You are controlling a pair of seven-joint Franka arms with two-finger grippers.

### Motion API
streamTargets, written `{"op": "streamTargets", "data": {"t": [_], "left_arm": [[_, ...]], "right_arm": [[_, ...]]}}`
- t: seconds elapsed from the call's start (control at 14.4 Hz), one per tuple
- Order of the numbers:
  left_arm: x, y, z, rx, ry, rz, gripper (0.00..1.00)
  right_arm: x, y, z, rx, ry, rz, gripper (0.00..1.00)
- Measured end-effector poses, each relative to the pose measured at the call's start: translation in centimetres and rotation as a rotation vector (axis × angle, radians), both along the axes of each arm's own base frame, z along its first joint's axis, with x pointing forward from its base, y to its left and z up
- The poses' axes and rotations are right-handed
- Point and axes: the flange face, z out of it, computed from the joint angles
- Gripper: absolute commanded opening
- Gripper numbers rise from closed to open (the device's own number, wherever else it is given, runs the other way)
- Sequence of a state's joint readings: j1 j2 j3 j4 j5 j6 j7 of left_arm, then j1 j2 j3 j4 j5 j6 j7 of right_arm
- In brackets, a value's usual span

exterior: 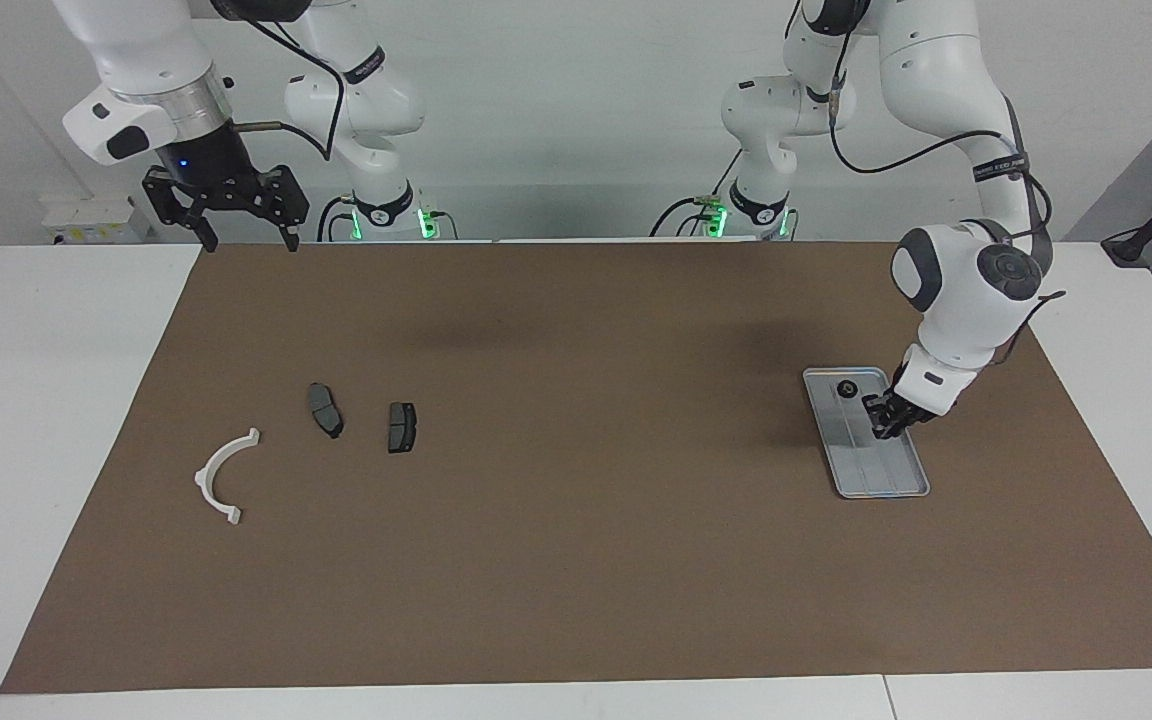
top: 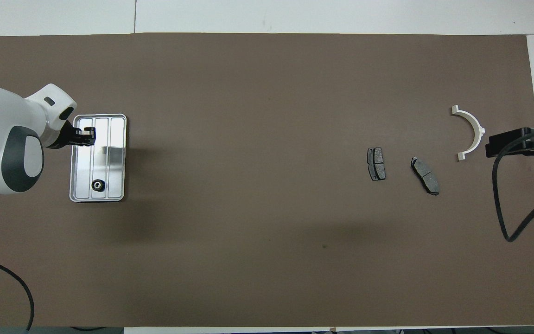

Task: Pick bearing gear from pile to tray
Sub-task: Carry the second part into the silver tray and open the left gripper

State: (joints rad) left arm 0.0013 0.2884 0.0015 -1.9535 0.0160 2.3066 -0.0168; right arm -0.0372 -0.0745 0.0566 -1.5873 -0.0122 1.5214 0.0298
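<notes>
Bearing gear [exterior: 847, 389] sits in tray [exterior: 911, 486] at its robot-near end, left gripper [exterior: 884, 424] low over tray's middle, finger state can't tell, right gripper [exterior: 248, 236] waits raised with fingers spread, brake pads [exterior: 325, 409] and white bracket [exterior: 221, 474] toward right arm's end.

left gripper [exterior: 884, 420]: whether it holds anything is too small to tell
right arm [top: 524, 141]: mostly cut off in overhead view
</notes>
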Motion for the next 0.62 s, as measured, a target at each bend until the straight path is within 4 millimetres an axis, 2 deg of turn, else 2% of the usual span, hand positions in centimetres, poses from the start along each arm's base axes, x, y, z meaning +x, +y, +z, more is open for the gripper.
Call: {"op": "streamTargets", "data": {"t": [0.21,0.62], "left_arm": [[0.4,-0.4,-1.8,-0.003,-0.007,-0.007,0.11],[0.2,-0.4,-2.8,-0.003,-0.017,-0.008,0.12]], "right_arm": [[0.0,0.0,0.0,0.000,0.000,0.000,1.00],[0.0,0.0,0.0,0.000,0.000,0.000,1.00]]}}
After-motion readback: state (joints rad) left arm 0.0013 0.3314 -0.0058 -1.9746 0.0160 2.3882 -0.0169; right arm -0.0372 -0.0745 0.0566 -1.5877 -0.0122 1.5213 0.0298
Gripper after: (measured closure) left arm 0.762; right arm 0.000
